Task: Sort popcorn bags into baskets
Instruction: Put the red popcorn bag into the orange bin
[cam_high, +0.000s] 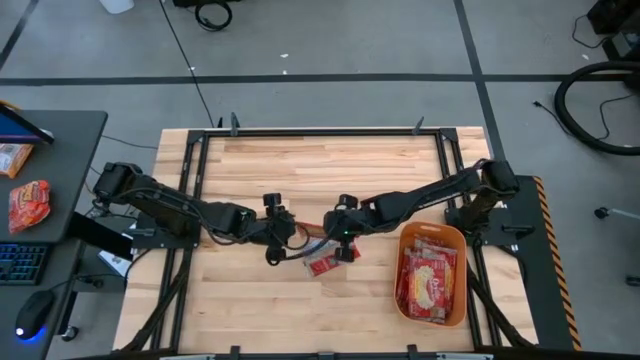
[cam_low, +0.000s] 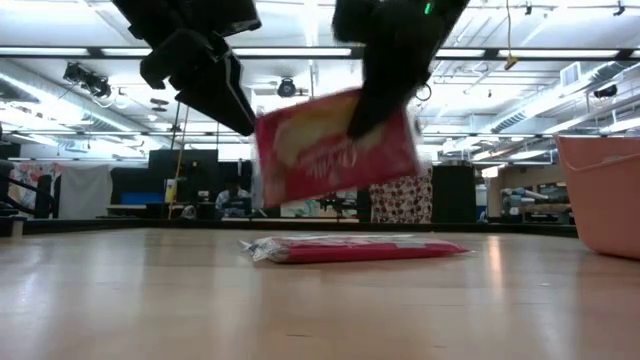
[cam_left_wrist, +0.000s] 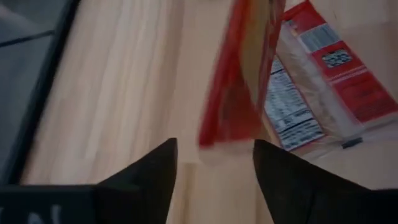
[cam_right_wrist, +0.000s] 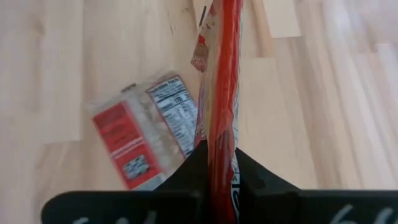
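My right gripper is shut on a red and cream popcorn bag and holds it in the air over the middle of the table. A second bag lies flat on the wood just below it, its white back with the printed label facing up. My left gripper is open and hovers to the table's left of the held bag, its fingertips just short of the bag's edge. The orange basket sits on the table's right side with several bags lying inside. My right gripper pinches the held bag between its two fingers at the bag's upper part, toward the right end. The fingers come from above, pointing down. The bag is lifted clear of the table and hangs below the fingers, tilted.
A dark metal frame runs along the table's edges. The basket's wall rises at the right. A side desk on the left holds a keyboard, a mouse and another red packet. Bare wood lies toward the far and near edges.
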